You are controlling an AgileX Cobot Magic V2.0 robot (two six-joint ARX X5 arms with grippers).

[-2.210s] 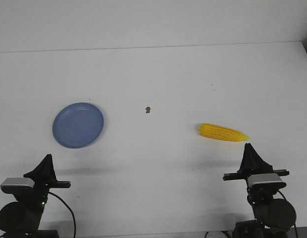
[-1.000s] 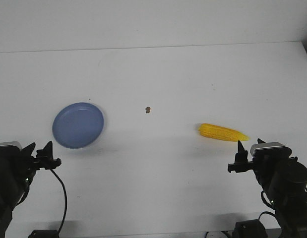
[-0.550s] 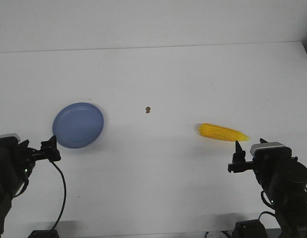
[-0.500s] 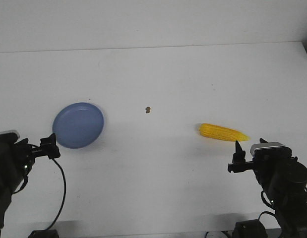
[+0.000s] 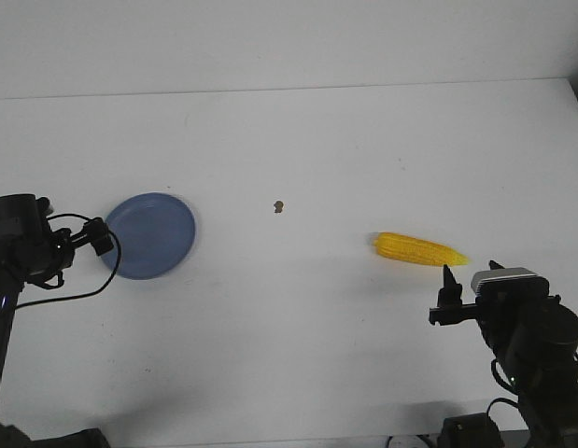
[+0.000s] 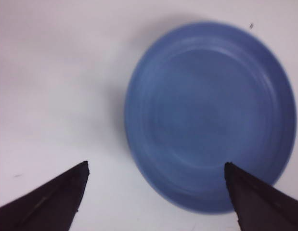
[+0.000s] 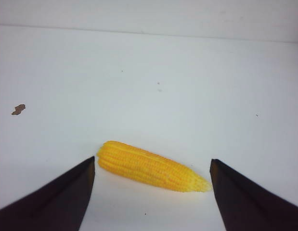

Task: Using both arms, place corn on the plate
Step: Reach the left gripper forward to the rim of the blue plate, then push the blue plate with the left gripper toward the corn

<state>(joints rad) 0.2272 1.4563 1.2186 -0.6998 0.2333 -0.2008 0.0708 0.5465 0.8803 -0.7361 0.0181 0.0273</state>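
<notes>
The corn [image 5: 421,249] lies toward the table's [image 5: 363,140] right edge, the plate [image 5: 150,234] toward its left. Both the right gripper [image 7: 151,192] and left gripper [image 6: 156,192] gape, holding nothing. The round cob could roll away from an off-centre pinch.

Plate [image 5: 150,235] left, corn [image 5: 420,250] right, speck [image 5: 279,205] between, farther back.

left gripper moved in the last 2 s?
Yes. The left gripper went down and away from the robot, from the table's near edge to the left rim of the plate, which stayed put.
</notes>
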